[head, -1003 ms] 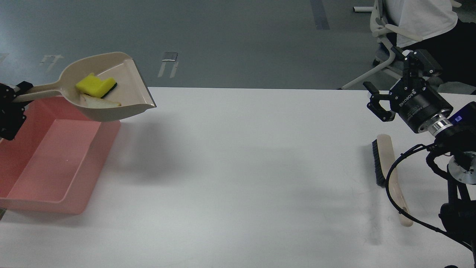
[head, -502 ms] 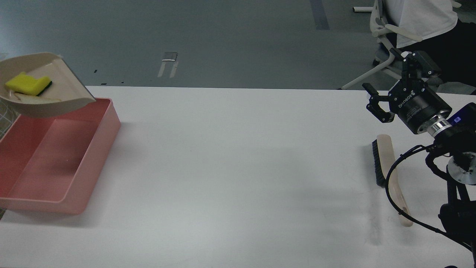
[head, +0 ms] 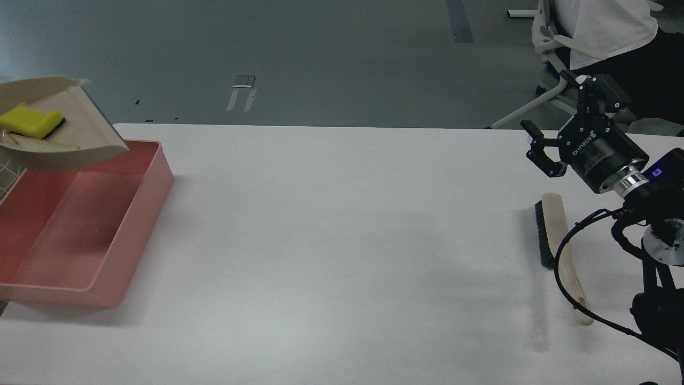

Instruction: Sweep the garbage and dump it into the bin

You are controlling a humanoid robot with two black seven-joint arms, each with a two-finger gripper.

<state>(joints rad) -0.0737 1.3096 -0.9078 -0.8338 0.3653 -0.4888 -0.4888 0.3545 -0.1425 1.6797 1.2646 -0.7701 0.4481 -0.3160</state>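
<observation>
Black and open, the right gripper (head: 556,125) hangs at the right of the frame with its two fingers spread wide and nothing between them, above the far right part of the white table (head: 342,240). Just below it in the frame lies the beige brush (head: 558,251), flat on the table, dark bristles facing left, apart from the jaws. The left gripper is out of the frame past the left edge, so its jaws cannot be reported.

At the upper left, the beige dustpan (head: 80,133) hangs in the air, cut off by the frame edge, its lip pointing right and slightly down over the far end of the pink bin (head: 144,214). Inside it sit the garbage pieces: the yellow sponge piece (head: 29,120) and, just below it in the frame, the pale crust wedge (head: 40,141). Both lie toward the back of the pan. The bin looks empty, so the dump appears not yet done.

The risk, as I judge it, is in the tilt. The pan's lip sits near the bin's far right corner, so a quick tip could throw the light sponge past the rim onto the table. A shallow tilt could leave the wedge stuck in the pan.
</observation>
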